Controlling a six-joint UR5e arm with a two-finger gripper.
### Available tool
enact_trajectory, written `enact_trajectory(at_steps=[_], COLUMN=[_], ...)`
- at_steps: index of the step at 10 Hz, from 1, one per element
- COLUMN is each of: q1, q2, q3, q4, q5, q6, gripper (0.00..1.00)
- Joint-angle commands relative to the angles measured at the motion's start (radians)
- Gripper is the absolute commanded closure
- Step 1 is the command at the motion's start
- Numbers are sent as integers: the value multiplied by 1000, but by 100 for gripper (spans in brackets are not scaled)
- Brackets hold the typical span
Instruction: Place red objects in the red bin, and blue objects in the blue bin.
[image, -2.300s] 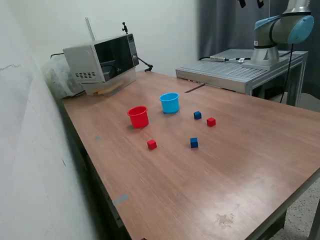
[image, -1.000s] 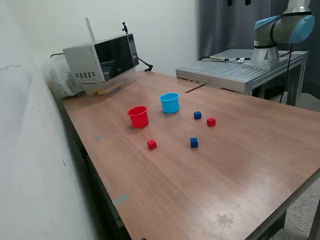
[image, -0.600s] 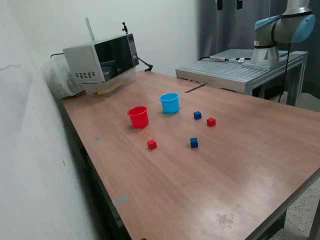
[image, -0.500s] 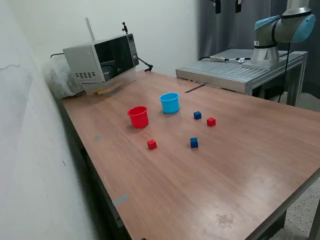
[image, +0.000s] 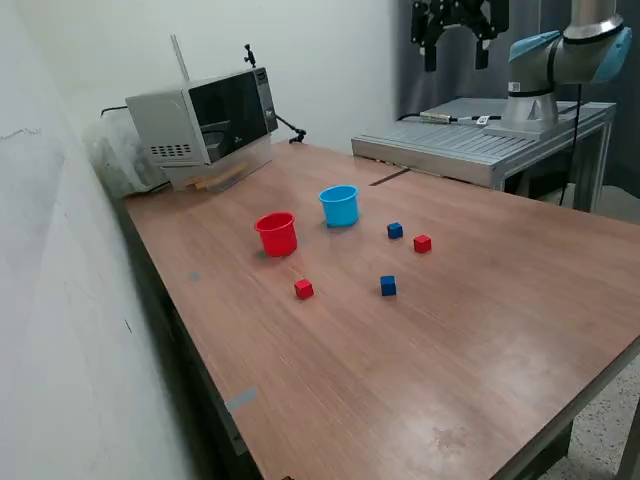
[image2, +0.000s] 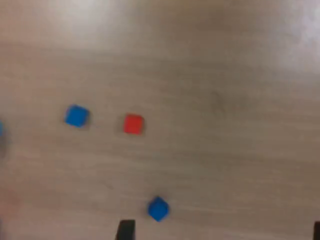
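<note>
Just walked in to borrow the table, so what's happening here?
A color sort that has barely begun. The gripper hangs open and empty, high above the table. Two red cubes and two blue cubes lie loose on the wood, none yet in the red cup or blue cup.

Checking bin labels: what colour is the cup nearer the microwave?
Red cup, clearest in the exterior view.

**Cups and 4 cubes, mid-tabletop**

Red cup (image: 276, 233) and light blue cup (image: 339, 205) upright, near each other. Scattered apart: red cubes (image: 303, 289) and (image: 422, 243); dark blue cubes (image: 395, 230) and (image: 388, 286).
</note>
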Motion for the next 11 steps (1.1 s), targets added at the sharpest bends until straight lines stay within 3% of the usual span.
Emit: enact_trajectory(at_steps=[1,3,6,11], q1=[48,25,-27,-84], q2=[255,338,361,494], q3=[-148,-154,-168,-295], q4=[-96,-162,-183,-212], q5=[18,18,18,18], q6=[0,-2,-43,-97], gripper=[0,0,0,0])
